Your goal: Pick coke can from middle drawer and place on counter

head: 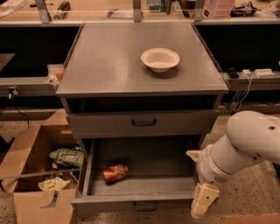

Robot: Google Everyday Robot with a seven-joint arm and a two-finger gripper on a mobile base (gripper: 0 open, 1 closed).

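Observation:
The coke can (115, 172) lies on its side on the floor of the open middle drawer (153, 186), towards its left front. The counter (109, 61) is the grey top of the cabinet above. My gripper (203, 200) hangs low at the drawer's front right corner, outside the drawer and well right of the can. It holds nothing that I can see. The white arm (245, 146) reaches in from the right.
A white bowl (160, 59) sits on the right half of the counter. The upper drawer (143, 122) is shut. An open cardboard box (30, 175) with a green snack bag (65, 156) stands on the floor left of the cabinet. A cluttered bench (109, 11) runs behind.

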